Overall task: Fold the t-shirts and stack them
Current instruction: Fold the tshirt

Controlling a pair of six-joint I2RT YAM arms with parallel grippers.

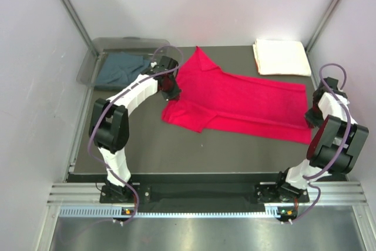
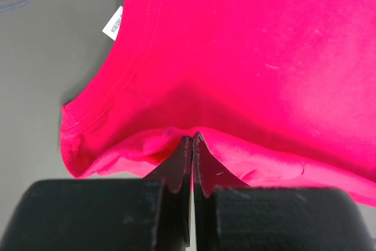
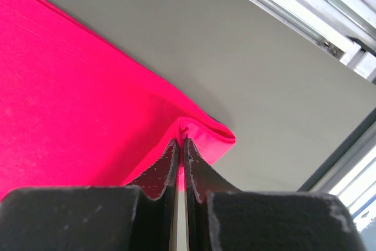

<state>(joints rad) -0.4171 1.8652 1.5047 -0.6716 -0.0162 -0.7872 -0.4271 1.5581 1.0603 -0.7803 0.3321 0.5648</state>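
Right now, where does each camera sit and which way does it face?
Top external: above and behind the bases, looking down on the table; left arm, right arm and red t-shirt show.
Left wrist: on the left arm, facing along the left gripper, shut on the shirt near its collar.
Right wrist: on the right arm, along the right gripper, shut on a shirt corner.
Shared: all views show the red t-shirt.

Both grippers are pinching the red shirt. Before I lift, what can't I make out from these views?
- Top view: exactly where the left gripper and right gripper pinch the red shirt; their own wrists cover it.
- Top view: the blue-grey shirt in the bin, partly behind the left arm; folded or not is unclear.
- Left wrist view: the shirt's label, too small to read.
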